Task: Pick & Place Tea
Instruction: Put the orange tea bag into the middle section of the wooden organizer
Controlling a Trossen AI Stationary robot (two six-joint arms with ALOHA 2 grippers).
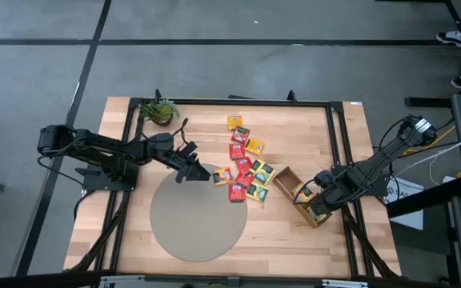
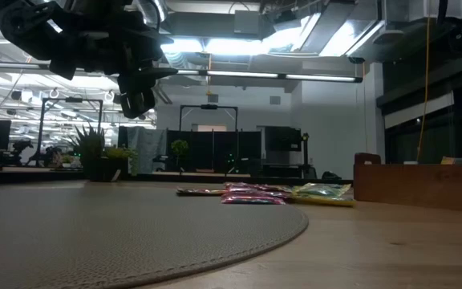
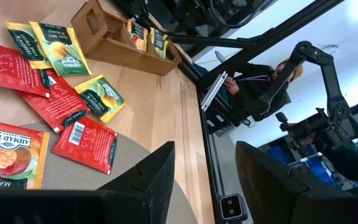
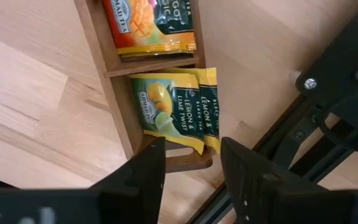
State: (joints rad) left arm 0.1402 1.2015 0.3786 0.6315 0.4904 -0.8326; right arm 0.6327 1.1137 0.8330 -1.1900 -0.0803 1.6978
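Green-and-yellow lemon-lime paper sachets [image 4: 178,111] already stand in the long brown wooden divided tray [image 1: 294,192], right under the spread, empty right hand [image 4: 191,163]. Most red, orange and green tea sachets [image 1: 243,168] lie loose mid-counter; the left hand [image 3: 205,175], spread and empty, hovers beside them. Sorting looks barely begun.

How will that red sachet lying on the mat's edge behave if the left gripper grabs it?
The red sachet looks thin, so probably light and bendy. Lying flat on the mat, it may slide rather than lift. The left gripper is open.
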